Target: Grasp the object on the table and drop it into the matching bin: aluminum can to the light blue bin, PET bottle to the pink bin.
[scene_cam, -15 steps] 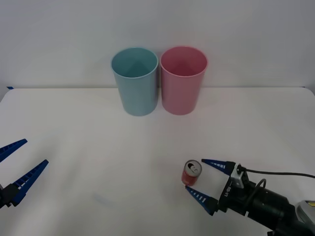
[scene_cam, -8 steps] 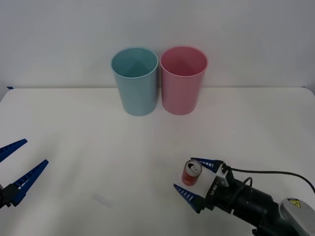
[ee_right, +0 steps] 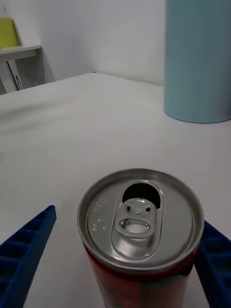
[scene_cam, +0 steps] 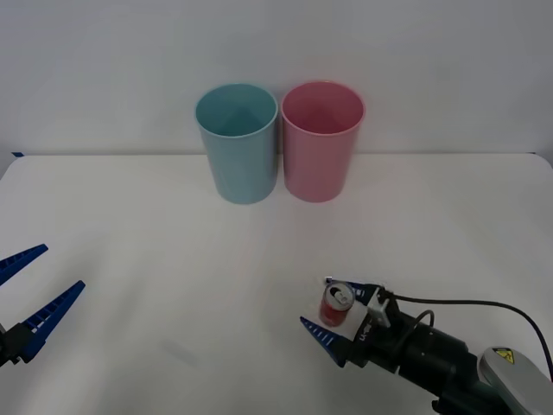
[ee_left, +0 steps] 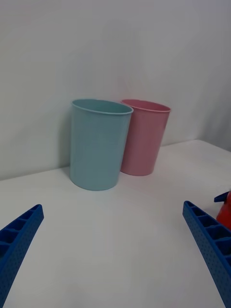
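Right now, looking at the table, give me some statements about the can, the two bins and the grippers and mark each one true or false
1. The aluminum can stands upright on the table. True.
2. The right gripper has its open fingers on either side of the can. True.
3. The can lies inside the light blue bin. False: it is on the table, well in front of the bins.
4. The pink bin is tipped over. False: it stands upright beside the light blue bin.
5. The left gripper holds the can. False: it is open, far from it.

Left claw (ee_left: 115, 250) spread wide, blue ribbed fingers (ee_left: 19, 240) high over white worktop (ee_left: 110, 236). Light blue bin (ee_left: 98, 144) upright near wall, pink bin (ee_left: 144, 137) just beside it. Red can (ee_left: 226, 214) edge near one finger.
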Controlling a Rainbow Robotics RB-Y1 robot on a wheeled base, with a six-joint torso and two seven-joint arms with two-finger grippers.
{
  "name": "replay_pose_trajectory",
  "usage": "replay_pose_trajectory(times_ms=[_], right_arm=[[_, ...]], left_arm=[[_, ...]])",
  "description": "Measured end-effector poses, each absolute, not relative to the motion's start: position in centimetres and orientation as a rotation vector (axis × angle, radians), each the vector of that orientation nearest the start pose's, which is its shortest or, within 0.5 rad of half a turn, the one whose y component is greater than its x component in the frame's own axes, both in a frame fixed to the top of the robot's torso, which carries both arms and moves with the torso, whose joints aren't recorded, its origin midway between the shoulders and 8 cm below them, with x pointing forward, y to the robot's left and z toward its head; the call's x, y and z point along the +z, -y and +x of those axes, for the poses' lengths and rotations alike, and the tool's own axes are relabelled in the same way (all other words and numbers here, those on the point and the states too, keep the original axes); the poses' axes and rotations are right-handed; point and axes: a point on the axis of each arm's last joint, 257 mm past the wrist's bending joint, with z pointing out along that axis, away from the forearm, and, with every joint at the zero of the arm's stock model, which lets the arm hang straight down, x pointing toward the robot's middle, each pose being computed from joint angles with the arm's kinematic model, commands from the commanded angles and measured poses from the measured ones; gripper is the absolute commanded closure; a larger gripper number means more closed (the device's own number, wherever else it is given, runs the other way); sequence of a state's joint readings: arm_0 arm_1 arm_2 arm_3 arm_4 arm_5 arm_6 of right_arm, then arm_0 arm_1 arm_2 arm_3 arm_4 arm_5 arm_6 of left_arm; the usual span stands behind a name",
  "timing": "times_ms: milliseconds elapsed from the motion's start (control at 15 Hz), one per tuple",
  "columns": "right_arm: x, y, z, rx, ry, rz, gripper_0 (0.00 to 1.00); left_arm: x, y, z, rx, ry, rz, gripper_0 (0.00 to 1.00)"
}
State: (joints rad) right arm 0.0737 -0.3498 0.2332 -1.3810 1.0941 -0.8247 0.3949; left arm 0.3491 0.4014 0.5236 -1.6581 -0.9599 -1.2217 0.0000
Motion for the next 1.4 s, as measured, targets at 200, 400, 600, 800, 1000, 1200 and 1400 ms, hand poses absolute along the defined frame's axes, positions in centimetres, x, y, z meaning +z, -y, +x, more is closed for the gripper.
replay_pose_trajectory(times_ms=[200,400,600,800,1000,1200,1400], right_arm=[[-32.4,7.9,39.1,0.658,-1.515,-0.852,1.0],[-32.4,8.0,39.2,0.657,-1.519,-0.846,1.0],[-32.0,8.0,39.3,0.664,-1.514,-0.834,1.0],[-31.0,8.0,39.6,0.674,-1.498,-0.815,1.0],[-29.1,8.1,40.0,0.683,-1.472,-0.79,1.0],[-27.0,8.7,40.0,0.701,-1.476,-0.742,1.0],[-24.2,9.3,39.7,0.71,-1.474,-0.695,1.0]], left_arm=[[-16.9,-33.0,34.2,-0.567,-1.441,0.465,0.0],[-16.9,-33.0,34.2,-0.567,-1.441,0.465,0.0],[-16.9,-33.0,34.2,-0.567,-1.441,0.465,0.0],[-16.9,-33.0,34.2,-0.567,-1.441,0.465,0.0],[-16.9,-33.0,34.2,-0.567,-1.441,0.465,0.0],[-16.9,-33.0,34.2,-0.567,-1.441,0.465,0.0],[-16.9,-33.0,34.2,-0.567,-1.441,0.465,0.0]])
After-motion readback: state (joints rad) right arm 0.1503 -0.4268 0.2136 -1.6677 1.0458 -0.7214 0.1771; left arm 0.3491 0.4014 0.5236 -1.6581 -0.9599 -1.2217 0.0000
